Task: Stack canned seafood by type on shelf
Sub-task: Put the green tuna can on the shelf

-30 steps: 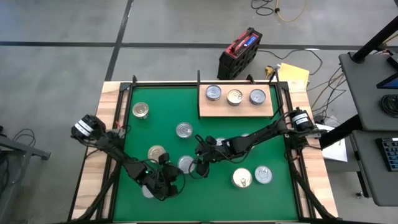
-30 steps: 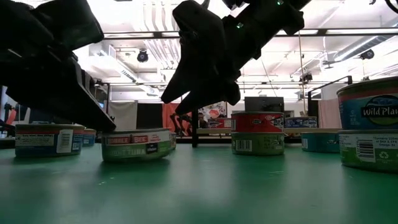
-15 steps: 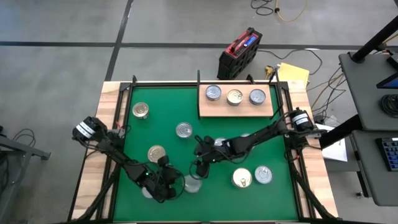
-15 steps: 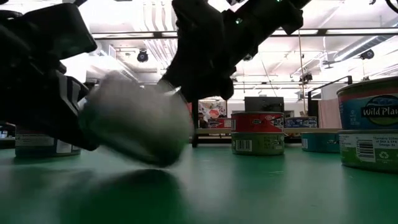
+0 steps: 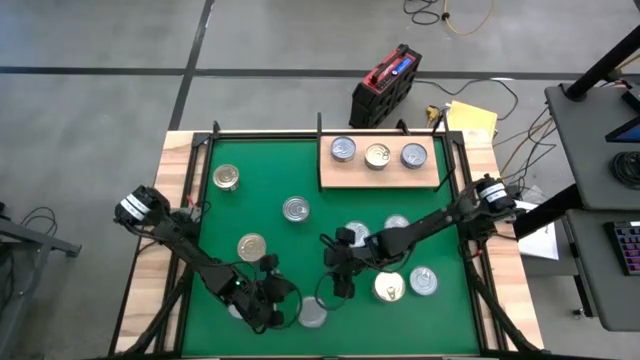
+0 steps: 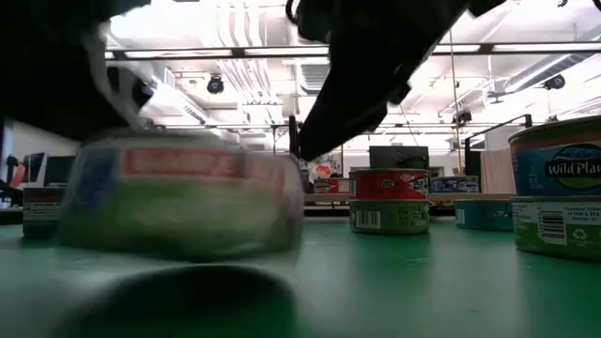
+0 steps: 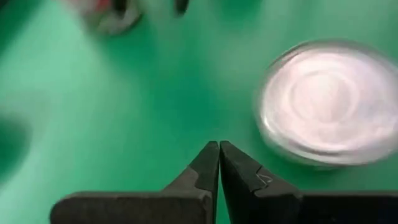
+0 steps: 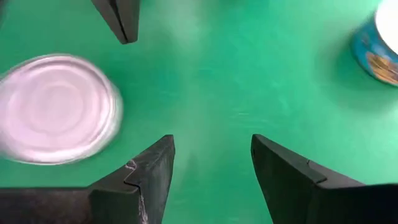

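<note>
1. The green mat carries loose cans; the wooden shelf at its far edge holds three.
2. From above, the right gripper and left gripper flank a silver-lidded can.
3. Wrist views reveal more: right fingers spread, empty; left fingers pressed together beside the can.

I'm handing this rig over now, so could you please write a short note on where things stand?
Left pincer: shut, empty, at the mat's near edge beside a loose silver-lidded can.
Right pincer: open, empty, over the mat near that can.
Done: three cans sit in a row on the shelf, none stacked.
Left: the other cans lie scattered on the mat.
</note>
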`<control>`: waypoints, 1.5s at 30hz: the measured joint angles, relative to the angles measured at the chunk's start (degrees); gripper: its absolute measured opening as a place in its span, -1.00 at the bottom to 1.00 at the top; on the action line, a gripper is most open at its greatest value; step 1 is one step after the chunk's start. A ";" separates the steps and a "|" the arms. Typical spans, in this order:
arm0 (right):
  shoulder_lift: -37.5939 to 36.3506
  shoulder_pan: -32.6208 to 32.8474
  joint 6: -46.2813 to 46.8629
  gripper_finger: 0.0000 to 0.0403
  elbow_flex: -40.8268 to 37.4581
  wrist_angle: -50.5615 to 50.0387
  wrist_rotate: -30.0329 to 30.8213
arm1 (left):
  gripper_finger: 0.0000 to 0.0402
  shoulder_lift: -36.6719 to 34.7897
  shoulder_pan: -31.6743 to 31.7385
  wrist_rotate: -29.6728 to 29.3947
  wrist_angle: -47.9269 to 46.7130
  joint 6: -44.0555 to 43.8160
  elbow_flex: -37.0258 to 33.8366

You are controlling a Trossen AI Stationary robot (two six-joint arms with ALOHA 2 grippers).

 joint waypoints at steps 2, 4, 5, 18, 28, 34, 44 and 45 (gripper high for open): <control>-0.59 1.78 -0.86 -0.02 0.00 -0.03 -0.02 | -1.00 0.14 -0.05 3.10 1.53 6.96 2.21; -0.84 3.63 -1.54 -0.07 0.00 -0.07 -0.05 | -1.00 0.85 0.32 7.38 3.20 12.28 4.14; -0.84 4.41 -1.69 -0.10 0.00 -0.07 -0.06 | -1.00 1.47 0.61 9.43 4.07 14.32 4.88; -0.93 9.17 -2.07 -0.49 0.00 -0.28 -0.04 | -1.00 12.17 1.81 9.50 4.19 10.92 11.07; -0.99 9.09 -2.82 -0.78 -0.93 -0.20 3.84 | -1.00 12.01 2.05 -5.26 -16.10 -4.75 11.08; -0.99 8.08 -0.23 -0.89 -2.45 0.18 6.71 | -1.00 9.00 2.07 -5.61 -23.79 -9.83 10.66; -0.99 2.45 0.16 -0.95 -5.09 9.55 7.16 | -1.00 -4.49 1.99 -3.04 -25.34 -3.96 6.08; -0.98 2.12 -0.22 -0.95 -5.55 11.33 7.01 | -1.00 -5.98 1.93 -2.07 -24.85 -4.34 5.40</control>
